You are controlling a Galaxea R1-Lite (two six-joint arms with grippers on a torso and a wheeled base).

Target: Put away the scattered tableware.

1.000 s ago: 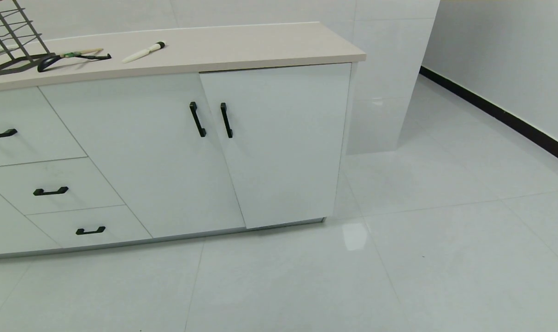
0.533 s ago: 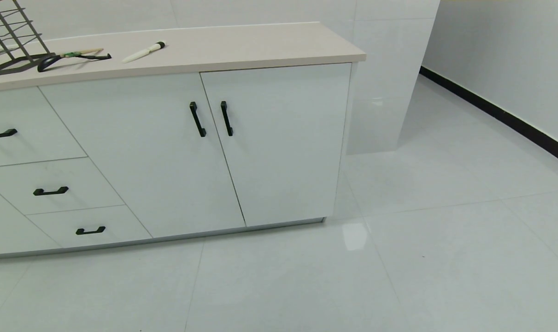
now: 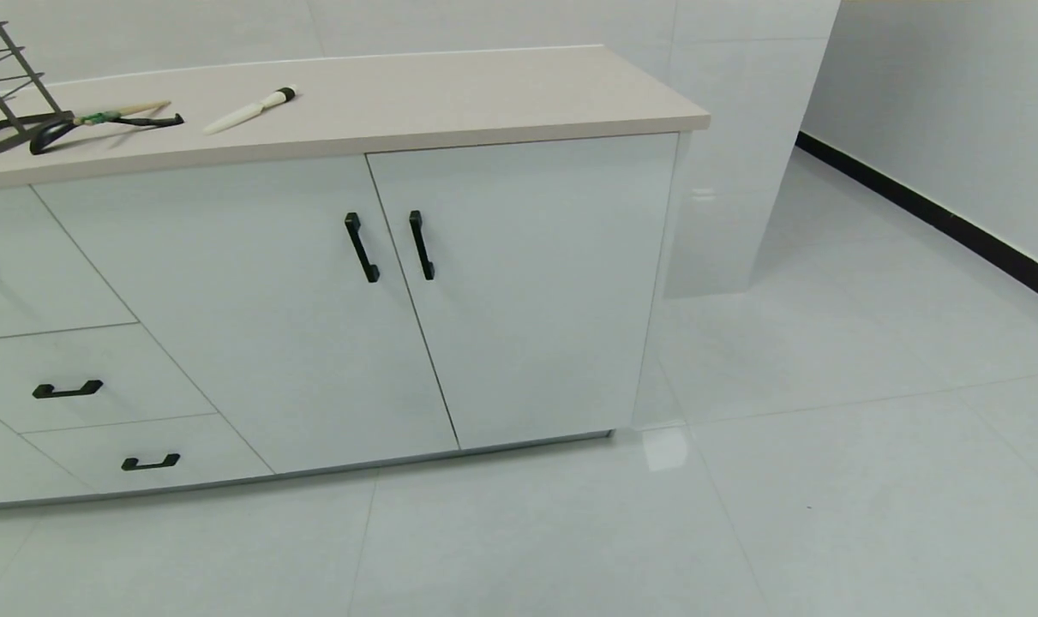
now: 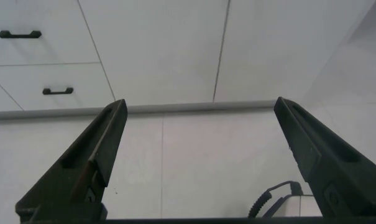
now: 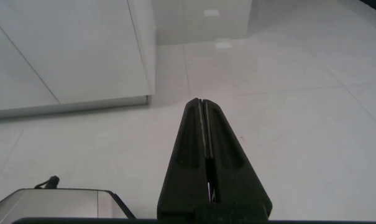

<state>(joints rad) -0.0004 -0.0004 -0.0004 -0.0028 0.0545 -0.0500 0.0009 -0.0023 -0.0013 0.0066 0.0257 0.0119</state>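
On the desk [image 3: 484, 94], a white knife [image 3: 249, 109] and a green-banded utensil [image 3: 107, 120] lie beside the wire rack [image 3: 4, 94]. The left gripper [image 4: 199, 106] is spread wide; the right gripper [image 5: 202, 104] is closed on nothing

The beige counter [image 3: 484, 94] carries three things, all toward its nine o'clock end. A black wire rack [image 3: 4, 107] stands farthest out. Just beside it, at its three o'clock, lies a black-handled utensil [image 3: 107, 120] with a green band. Farther toward three o'clock lies a white utensil [image 3: 249, 110], dark-tipped and apart.
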